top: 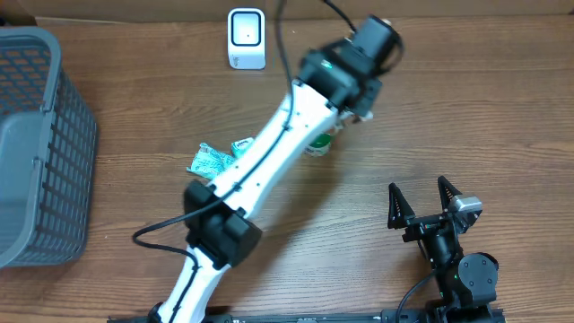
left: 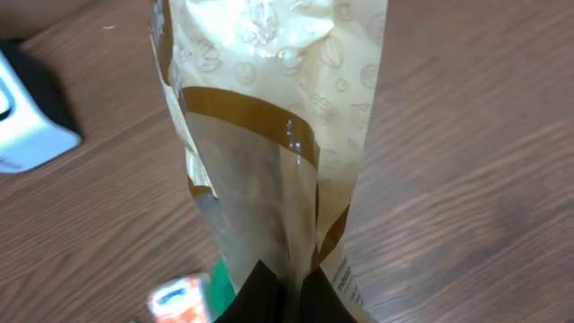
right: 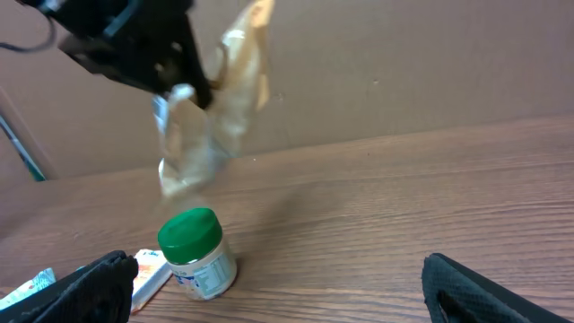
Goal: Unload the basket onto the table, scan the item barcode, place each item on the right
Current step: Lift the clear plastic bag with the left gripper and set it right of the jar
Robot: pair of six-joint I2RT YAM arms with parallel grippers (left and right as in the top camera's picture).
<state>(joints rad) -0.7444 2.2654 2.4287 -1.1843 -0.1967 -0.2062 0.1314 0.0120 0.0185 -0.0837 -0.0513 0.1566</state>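
**While the pouch (left: 269, 135) hangs from the left claw (left: 273, 296), the right claw (top: 418, 190) stands open**

Where the wooden table (top: 484, 108) runs far out to the left of both claws, a grey mesh basket (top: 36, 152) sits at its edge. The left arm (top: 269, 152) reaches diagonally across the middle. Its claw is shut on one end of a beige and clear pouch with a brown band, which it holds off the tabletop. The right claw rests near the front edge, well apart from the left one, with its fingers spread wide and nothing between them. A white scanner (top: 247, 38) stands to the left of the left claw, towards the back. Just below the held pouch stands a small jar (right: 193, 251) with a green lid. An orange and white packet (right: 148, 274) lies beside it. A green and white packet (top: 209, 160) lies farther left.
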